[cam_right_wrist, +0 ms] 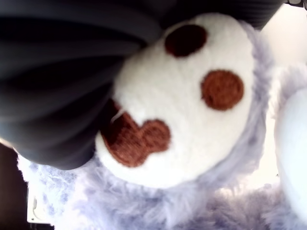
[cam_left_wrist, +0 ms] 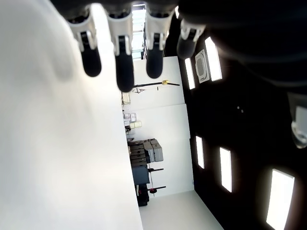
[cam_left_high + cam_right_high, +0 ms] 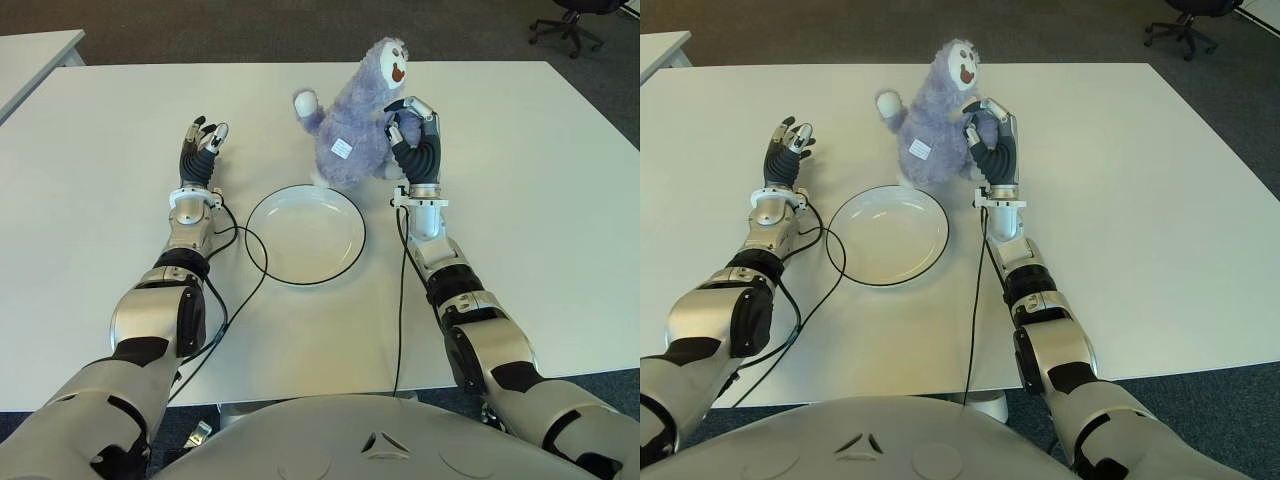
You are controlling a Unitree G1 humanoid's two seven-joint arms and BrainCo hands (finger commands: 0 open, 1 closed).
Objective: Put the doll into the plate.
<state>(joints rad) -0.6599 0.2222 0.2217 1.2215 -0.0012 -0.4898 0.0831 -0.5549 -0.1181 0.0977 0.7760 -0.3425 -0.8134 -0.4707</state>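
Note:
A fluffy purple doll (image 3: 352,125) with a white face (image 1: 187,105) sits upright on the white table (image 3: 520,180), just behind the far rim of the plate. The white plate (image 3: 305,238), round with a dark rim, lies empty between my two arms. My right hand (image 3: 406,120) is at the doll's right side with its fingers curled into the fur, gripping it. In the right wrist view the doll's face is pressed close to the palm. My left hand (image 3: 203,140) shows left of the plate, fingers (image 2: 123,62) relaxed and holding nothing.
Black cables (image 3: 238,285) loop from my wrists across the table near the plate's left edge and along my right forearm. A second white table (image 3: 30,50) stands at the far left. An office chair (image 3: 570,22) is on the dark floor at the far right.

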